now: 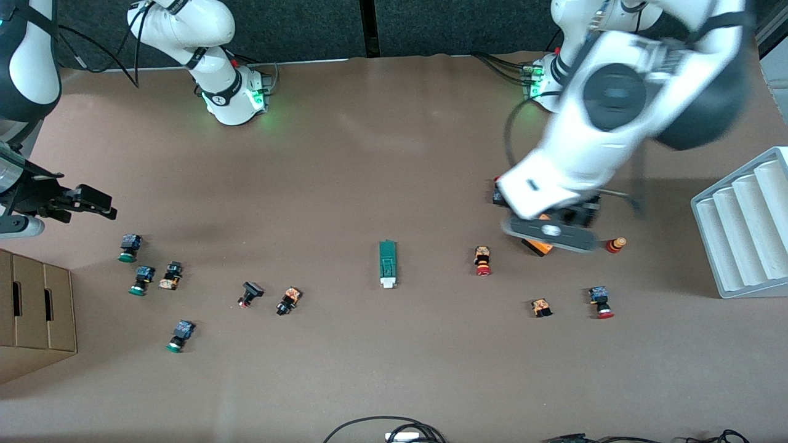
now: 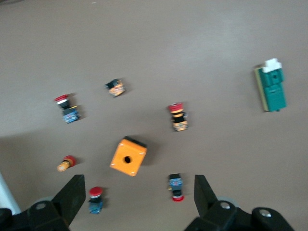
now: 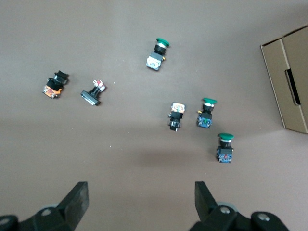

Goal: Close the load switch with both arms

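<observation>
Load switch (image 1: 387, 263): flat mid-tabletop (image 1: 381, 154), white end nearest the front camera, untouched. Left gripper (image 2: 137, 195): fingers wide, empty, over orange box (image 2: 128, 156), at the switch's 3 o'clock. Right gripper (image 3: 139, 197): fingers wide, empty, over bare tabletop near green-capped buttons (image 3: 207, 114), 9 o'clock. Risk: the light switch likely skids or rotates if the arms press unevenly.

The load switch (image 1: 387, 264) is lying flat mid-table, white end toward the camera. The left gripper (image 1: 550, 229) is hanging over an orange box (image 1: 537, 245). The right gripper (image 1: 80, 202) is hovering above green-capped buttons (image 1: 128, 247) beside a cardboard box (image 1: 37, 317).
</observation>
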